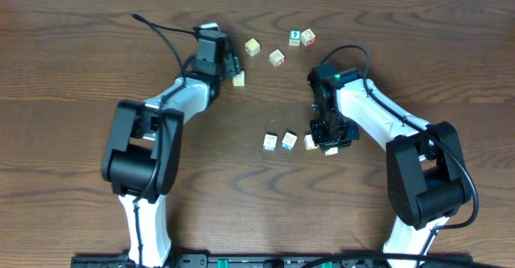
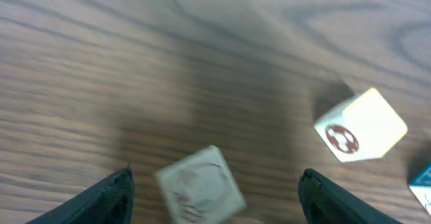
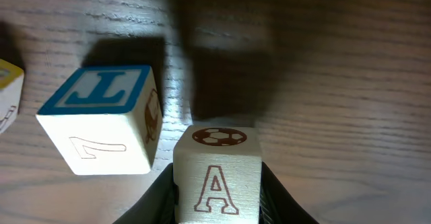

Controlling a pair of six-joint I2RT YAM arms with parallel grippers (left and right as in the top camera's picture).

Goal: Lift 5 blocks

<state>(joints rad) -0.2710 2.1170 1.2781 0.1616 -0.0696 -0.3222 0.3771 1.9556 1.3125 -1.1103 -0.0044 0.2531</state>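
Right pincer [image 3: 219, 192] clamps A block [image 3: 217, 163]; left pincer [image 2: 215, 178] gapes around blurred block [image 2: 200, 185]

Blocks [image 3: 217, 177] matt pale wood w/ printed faces; table [image 1: 64, 51] dark wood-grain, smooth.

Pale block [image 2: 200, 185] blurred, print unreadable, teal block [image 2: 423, 182] cut by right edge

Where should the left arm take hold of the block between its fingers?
By two opposite side faces, coming down from above. The block is a small cube lying between the open left fingers with free room on either side. It looks turned askew to them, so squaring the wrist to its faces first would probably stop it twisting.
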